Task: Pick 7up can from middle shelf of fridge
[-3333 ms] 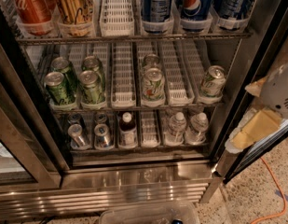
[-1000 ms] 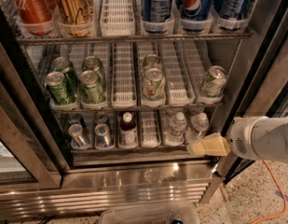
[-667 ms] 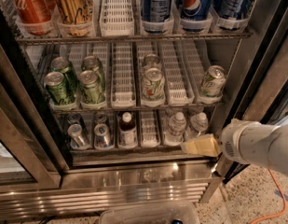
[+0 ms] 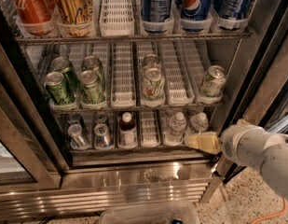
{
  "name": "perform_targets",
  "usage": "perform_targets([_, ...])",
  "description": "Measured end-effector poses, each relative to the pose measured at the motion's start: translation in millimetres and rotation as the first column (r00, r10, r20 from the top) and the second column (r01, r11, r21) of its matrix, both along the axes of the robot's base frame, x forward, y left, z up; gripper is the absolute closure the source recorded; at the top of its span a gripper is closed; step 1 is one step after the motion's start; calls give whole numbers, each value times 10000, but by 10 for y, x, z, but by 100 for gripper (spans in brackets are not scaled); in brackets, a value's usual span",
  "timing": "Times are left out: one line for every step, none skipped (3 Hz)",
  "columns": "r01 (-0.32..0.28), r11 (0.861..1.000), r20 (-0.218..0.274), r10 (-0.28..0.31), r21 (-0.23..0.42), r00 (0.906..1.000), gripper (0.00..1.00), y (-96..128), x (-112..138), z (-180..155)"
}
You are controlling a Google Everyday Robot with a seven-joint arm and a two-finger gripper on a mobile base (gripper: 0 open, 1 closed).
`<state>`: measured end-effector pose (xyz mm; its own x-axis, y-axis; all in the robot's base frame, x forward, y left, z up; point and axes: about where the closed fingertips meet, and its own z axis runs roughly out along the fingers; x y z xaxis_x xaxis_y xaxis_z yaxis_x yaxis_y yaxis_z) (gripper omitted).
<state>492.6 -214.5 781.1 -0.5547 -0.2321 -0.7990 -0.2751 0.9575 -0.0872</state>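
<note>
The fridge (image 4: 134, 183) stands open in front of me. On its middle shelf (image 4: 122, 85) a pale 7up can (image 4: 153, 84) stands at the front of a centre lane, with a second one (image 4: 151, 61) behind it. A third pale can (image 4: 212, 80) leans in the far right lane. Dark-green cans (image 4: 58, 87) fill the two left lanes. My gripper (image 4: 202, 142), yellowish on a white arm, reaches in from the lower right. It is level with the bottom tier, below and left of the right pale can, and holds nothing that I can see.
The top tier holds red, gold (image 4: 73, 3) and blue Pepsi cans (image 4: 195, 3). The bottom tier holds small cans and bottles (image 4: 127, 129). The dark door frame (image 4: 27, 101) runs down the left and the door edge (image 4: 269, 78) down the right. A clear bin (image 4: 148, 214) sits below.
My arm has come in from the right edge and moved slightly left and well down. The gripper now sits in front of the bottom tier's right end. The cans have not moved.
</note>
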Motion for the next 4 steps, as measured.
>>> perform_targets([360, 9992, 424, -352, -200, 9985, 0, -199, 75, 81])
perform_targets([355, 9993, 433, -352, -75, 9984, 0, -165, 85, 70])
perform_targets([669, 9966, 728, -703, 485, 9949, 0, -184, 134, 80])
perform_targets([905, 9919, 1208, -1009, 889, 9875, 0, -235, 213, 164])
